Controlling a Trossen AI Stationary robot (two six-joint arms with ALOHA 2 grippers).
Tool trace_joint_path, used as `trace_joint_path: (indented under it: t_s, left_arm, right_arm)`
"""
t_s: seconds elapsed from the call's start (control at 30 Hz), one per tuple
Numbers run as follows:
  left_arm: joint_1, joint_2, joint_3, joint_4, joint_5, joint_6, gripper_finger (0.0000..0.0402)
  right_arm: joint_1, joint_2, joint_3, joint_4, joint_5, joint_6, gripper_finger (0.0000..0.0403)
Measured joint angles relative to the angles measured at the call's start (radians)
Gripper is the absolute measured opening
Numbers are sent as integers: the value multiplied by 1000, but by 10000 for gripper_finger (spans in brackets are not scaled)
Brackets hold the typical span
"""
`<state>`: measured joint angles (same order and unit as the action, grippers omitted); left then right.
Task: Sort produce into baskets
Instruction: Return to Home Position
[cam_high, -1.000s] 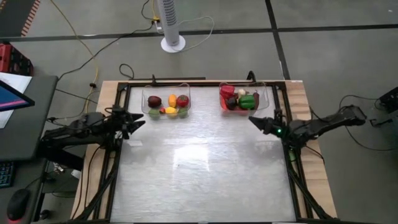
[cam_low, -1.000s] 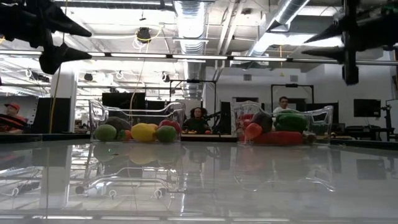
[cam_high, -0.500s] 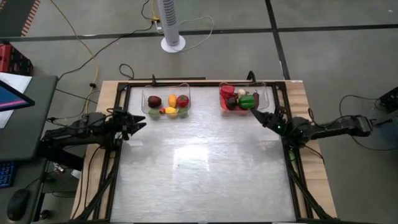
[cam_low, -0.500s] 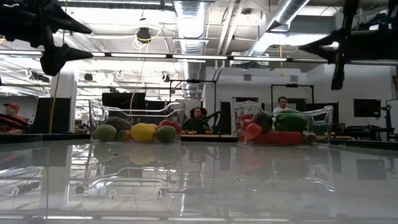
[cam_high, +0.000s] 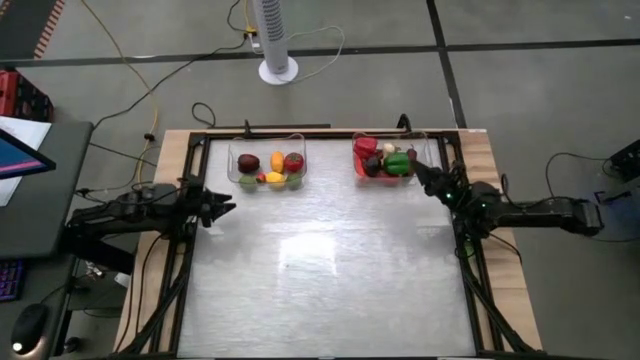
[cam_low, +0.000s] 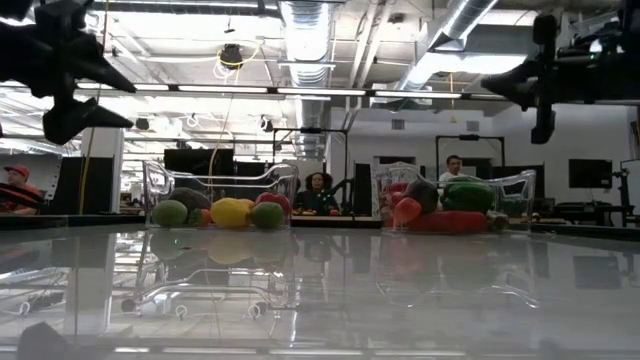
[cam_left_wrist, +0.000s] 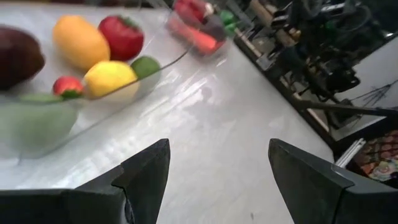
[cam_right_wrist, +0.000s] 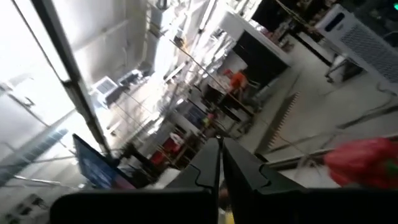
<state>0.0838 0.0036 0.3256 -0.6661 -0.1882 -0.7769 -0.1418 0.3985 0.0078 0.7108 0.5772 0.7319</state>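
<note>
Right gripper, fingers closed, hangs at a corner of the right basket — a low swing home could clip its rim, spilling produce; left gripper waits open near the left basket

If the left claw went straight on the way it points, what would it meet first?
Probably nothing soon: the open left claw faces bare table, with the left tub off to one side. Whether it dips to the table is unclear.

Swung right gripper toward far side, now just beside right basket; pulled left gripper slightly back leftward, lower.
</note>
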Motion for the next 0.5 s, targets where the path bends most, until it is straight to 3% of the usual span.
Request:
trace_joint_path:
  t_s: [0.5]
  left_arm:
    - [0,1,0,-129,-43,-29,261]
  right_arm:
    - [-3,0,-1,-395,0,1,51]
